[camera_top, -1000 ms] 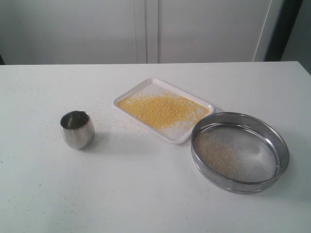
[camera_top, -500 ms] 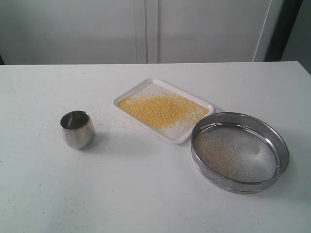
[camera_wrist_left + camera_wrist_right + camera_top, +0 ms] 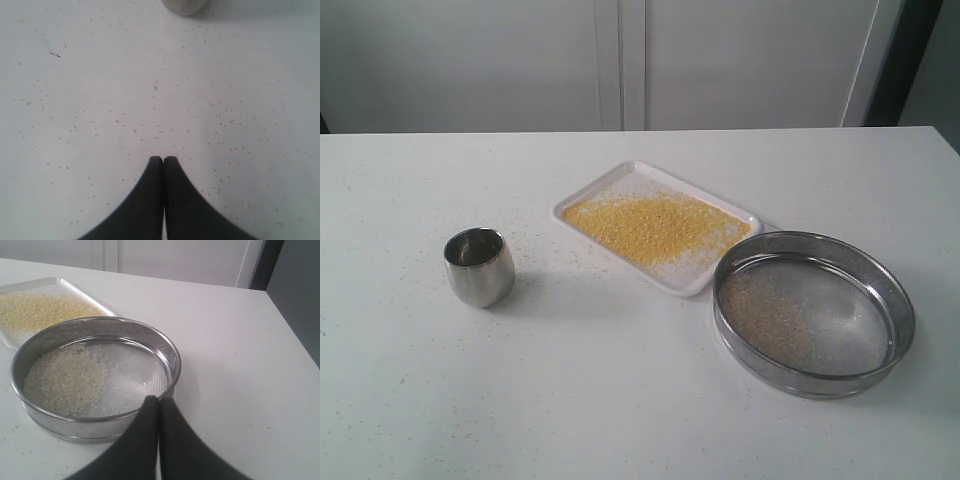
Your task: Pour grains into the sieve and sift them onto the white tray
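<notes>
At left, the left gripper (image 3: 163,160) is seen pressed shut and empty above the speckled table (image 3: 620,400); a small steel cup (image 3: 479,266) is stood upright there; at centre, yellow grains (image 3: 655,225) are spread across the white tray (image 3: 632,177); just beside it at right, the sieve (image 3: 810,383) is set down, paler residue (image 3: 760,315) caught on its mesh; the right gripper (image 3: 159,401) is held closed, empty, by its rim.

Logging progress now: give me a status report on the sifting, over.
Left claw shut, empty; right claw same. Grains on white tray, some in sieve. Nothing in the way.
</notes>
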### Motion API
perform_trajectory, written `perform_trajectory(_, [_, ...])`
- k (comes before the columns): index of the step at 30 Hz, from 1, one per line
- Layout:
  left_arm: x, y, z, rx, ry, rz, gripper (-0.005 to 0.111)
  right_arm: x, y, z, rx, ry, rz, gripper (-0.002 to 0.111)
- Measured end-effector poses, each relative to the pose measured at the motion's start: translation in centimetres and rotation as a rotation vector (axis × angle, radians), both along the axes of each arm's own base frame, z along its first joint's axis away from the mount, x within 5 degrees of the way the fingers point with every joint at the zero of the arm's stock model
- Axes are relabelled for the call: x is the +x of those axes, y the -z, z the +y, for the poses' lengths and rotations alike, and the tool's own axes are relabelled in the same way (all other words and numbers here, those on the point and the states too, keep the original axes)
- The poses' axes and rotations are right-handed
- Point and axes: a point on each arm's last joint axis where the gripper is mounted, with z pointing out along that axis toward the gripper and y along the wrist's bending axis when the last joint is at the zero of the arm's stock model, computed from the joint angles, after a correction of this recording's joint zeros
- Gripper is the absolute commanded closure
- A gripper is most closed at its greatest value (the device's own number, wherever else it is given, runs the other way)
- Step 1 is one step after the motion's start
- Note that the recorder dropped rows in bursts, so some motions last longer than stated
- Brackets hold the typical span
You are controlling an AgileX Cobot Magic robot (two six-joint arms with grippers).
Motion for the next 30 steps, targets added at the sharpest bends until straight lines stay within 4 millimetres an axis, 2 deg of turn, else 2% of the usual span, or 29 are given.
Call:
perform_trajectory(18, [-3.4,-1.7,0.8,-0.056,0.0,-0.238,0.107,0.0,0.0,0.0,0.0,0.0,0.0,0.108])
perform_trajectory(30, [-6.7,-2.4,1.6,-0.106,0.0,-0.452,0.107,0.0,0.0,0.0,-0.004,0.0,0.0,0.108])
